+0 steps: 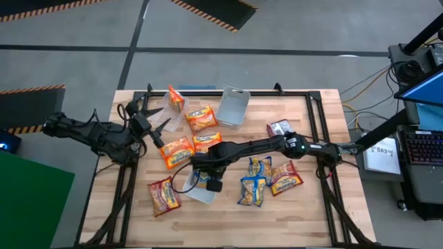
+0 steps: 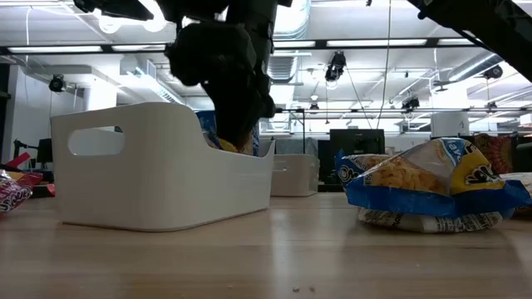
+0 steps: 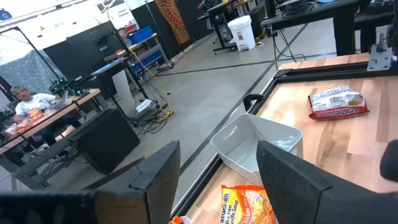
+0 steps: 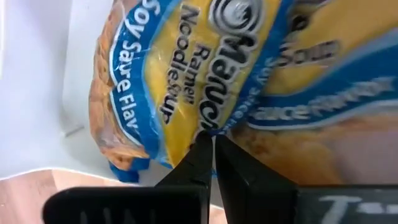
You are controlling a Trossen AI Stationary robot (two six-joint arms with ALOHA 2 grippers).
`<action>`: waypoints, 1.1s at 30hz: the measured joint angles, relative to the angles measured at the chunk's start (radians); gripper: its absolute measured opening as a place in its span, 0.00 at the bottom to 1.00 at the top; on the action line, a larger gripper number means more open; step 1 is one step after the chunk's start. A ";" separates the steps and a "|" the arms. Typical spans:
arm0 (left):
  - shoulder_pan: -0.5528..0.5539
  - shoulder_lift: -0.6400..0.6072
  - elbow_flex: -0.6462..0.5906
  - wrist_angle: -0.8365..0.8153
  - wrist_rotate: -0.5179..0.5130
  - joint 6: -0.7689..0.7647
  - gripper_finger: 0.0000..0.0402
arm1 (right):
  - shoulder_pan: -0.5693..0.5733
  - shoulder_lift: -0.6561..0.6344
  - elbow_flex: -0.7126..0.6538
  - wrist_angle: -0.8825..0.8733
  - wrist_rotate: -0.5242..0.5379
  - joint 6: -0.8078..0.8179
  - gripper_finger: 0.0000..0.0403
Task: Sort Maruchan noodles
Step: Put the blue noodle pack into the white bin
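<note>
My right gripper (image 4: 210, 144) is down inside the white bin (image 2: 158, 178) near the middle of the table, its fingers pinched together on the wrapper edge of a blue-and-yellow noodle packet (image 4: 205, 68) lying in that bin, just past my fingertips. My left gripper (image 1: 154, 119) waits with its fingers spread above the table's left side, near the orange packets (image 1: 201, 118).
</note>
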 joint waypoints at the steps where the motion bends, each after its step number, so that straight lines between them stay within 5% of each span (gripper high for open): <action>1: 0.000 0.000 0.000 0.000 0.000 0.000 0.49 | 0.000 -0.010 0.000 0.001 0.015 0.006 0.02; 17: 0.000 0.001 0.000 0.000 0.000 0.000 0.49 | 0.027 -0.157 -0.002 0.069 0.100 -0.008 0.02; 33: 0.000 0.006 0.000 0.002 0.000 0.000 0.49 | 0.041 -0.136 -0.330 0.380 -0.044 -0.036 0.02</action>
